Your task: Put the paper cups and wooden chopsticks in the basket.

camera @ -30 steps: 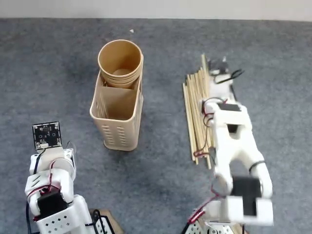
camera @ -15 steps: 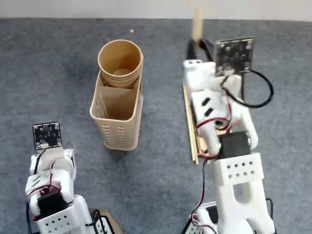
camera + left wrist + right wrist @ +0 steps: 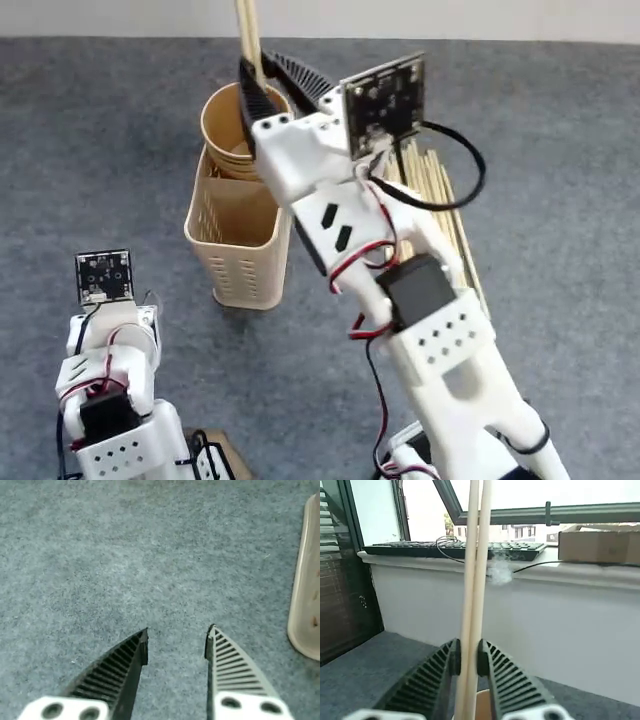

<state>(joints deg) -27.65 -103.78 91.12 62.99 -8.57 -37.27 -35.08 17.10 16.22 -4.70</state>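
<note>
A pair of wooden chopsticks (image 3: 475, 555) stands upright between the fingers of my right gripper (image 3: 468, 660), which is shut on them. In the high view that gripper (image 3: 257, 58) hangs over the stack of paper cups (image 3: 222, 125), and the held chopsticks (image 3: 248, 35) stick up past the picture's top edge. The cups sit in the far compartment of the beige slotted basket (image 3: 240, 270). More chopsticks (image 3: 445, 195) lie in a bundle on the carpet, right of the basket. My left gripper (image 3: 177, 642) is open over bare carpet beside the basket's edge (image 3: 305, 605).
Grey carpet covers the table. The left arm (image 3: 105, 350) stands at the front left, clear of the basket. The right arm (image 3: 400, 300) stretches diagonally from the front right across the loose bundle. Beyond the table stand a white wall and a window sill.
My right arm rose from the chopstick bundle with two sticks in its gripper and swung left to above the cups. The left arm stayed almost still.
</note>
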